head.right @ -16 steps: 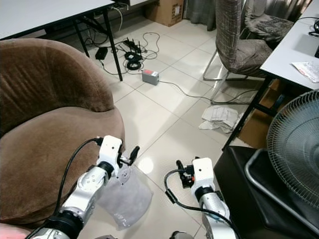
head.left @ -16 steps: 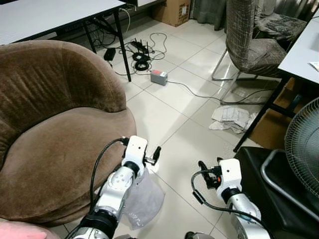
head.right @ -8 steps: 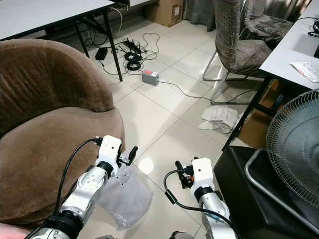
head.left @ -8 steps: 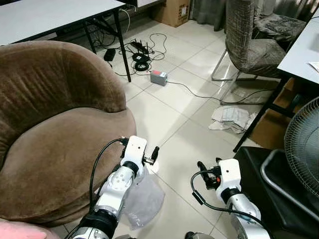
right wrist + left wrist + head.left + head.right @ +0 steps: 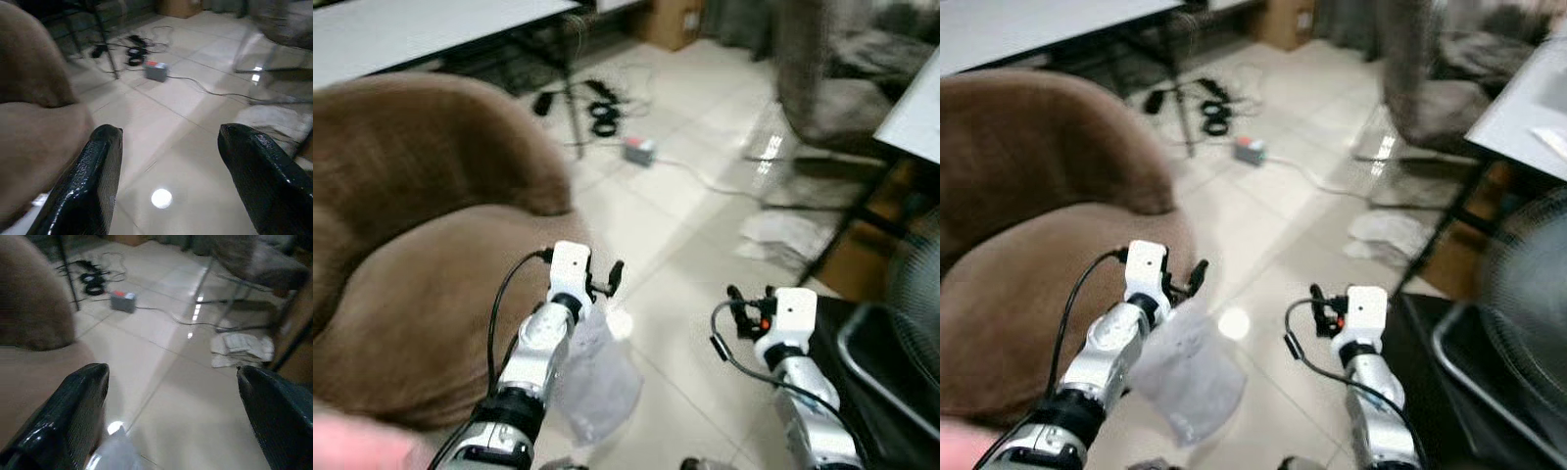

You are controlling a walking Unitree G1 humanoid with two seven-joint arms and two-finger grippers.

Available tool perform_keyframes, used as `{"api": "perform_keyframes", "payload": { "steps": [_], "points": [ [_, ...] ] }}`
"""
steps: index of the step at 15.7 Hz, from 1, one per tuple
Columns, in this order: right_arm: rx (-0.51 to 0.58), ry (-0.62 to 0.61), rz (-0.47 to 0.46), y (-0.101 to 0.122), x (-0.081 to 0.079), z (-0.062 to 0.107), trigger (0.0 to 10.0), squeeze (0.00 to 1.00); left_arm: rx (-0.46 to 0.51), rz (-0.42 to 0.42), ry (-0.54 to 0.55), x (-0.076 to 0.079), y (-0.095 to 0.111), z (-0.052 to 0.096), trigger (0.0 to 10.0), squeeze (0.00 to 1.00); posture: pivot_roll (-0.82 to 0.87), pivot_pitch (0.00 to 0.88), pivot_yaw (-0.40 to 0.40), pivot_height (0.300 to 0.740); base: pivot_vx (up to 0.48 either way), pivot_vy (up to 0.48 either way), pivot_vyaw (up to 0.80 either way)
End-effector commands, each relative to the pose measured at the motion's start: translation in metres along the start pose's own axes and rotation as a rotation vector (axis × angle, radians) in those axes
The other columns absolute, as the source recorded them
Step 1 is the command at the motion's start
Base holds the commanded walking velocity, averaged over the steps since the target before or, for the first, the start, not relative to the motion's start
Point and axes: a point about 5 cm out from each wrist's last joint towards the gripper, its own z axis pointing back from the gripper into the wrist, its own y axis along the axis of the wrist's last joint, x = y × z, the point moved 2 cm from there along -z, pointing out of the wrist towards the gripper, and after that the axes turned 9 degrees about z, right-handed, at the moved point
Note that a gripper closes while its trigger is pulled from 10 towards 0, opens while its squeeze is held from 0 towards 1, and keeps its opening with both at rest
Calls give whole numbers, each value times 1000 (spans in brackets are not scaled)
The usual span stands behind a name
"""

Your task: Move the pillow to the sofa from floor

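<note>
Left eye view blurs: both the left gripper [image 5: 613, 277] and right gripper [image 5: 736, 297] hang spread and empty near the brown sofa [image 5: 401, 264]; no pillow visible, so blur risks misjudging the sofa's edge

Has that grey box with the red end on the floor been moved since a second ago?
No. The grey box sits by the same black cable coils near the table leg; the blurred shift is the camera moving.
</note>
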Motion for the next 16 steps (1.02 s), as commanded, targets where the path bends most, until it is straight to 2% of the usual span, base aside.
{"api": "perform_keyframes", "payload": {
  "steps": [1,5,12,16],
  "points": [
    [24,7,1,6,-2,-3,10000,0,-17,10,7,-2,-6,2,10000,0,5,18,42,740,0,0,706],
    [14,40,12,4,-7,-2,10000,0,-25,-19,-15,2,-9,3,10000,0,13,11,41,740,0,0,678],
    [-16,68,10,-4,-10,2,10000,0,-55,-93,-5,0,-16,7,10000,0,17,11,35,740,0,0,652],
    [-26,79,18,-7,-12,5,10000,16,-69,-77,-16,4,-20,7,10000,0,12,19,38,740,0,0,630]
  ]
}}
